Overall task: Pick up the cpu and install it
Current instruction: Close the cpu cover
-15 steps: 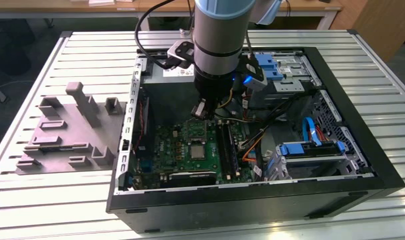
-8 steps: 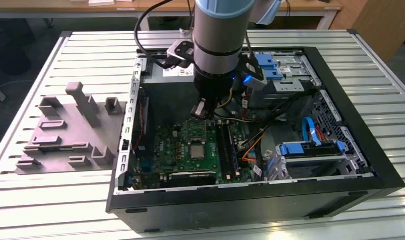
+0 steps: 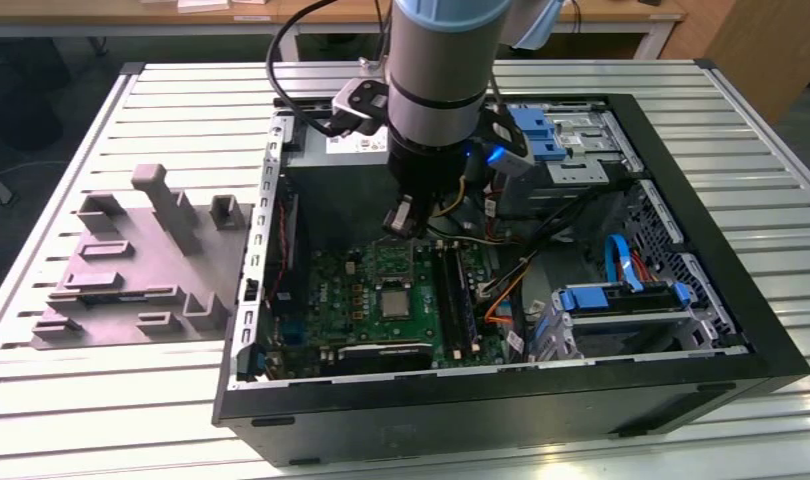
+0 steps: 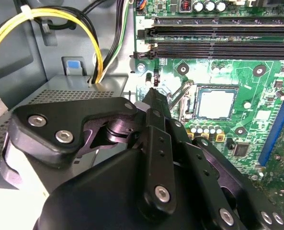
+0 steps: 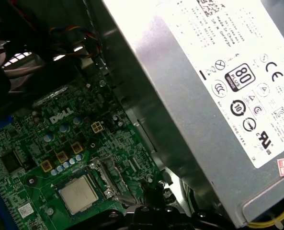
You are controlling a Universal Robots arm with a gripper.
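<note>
Cpu [image 4: 215, 104] sits flat in the board's socket, apparently already placed. Gripper [image 4: 153, 93] hangs just beside the socket, over the board; fingers together, holding nothing, so seemingly released.

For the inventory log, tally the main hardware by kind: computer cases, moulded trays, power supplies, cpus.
computer case: 1
grey moulded tray: 1
power supply: 1
cpu: 1
Total: 4

bench [image 3: 138, 420]: pale slatted metal top w/ grooves | wooden desk [image 3: 312, 15] behind, far side | wood panel [image 3: 765, 50] in the exterior view's right corner | dark floor [image 3: 45, 100]
</note>
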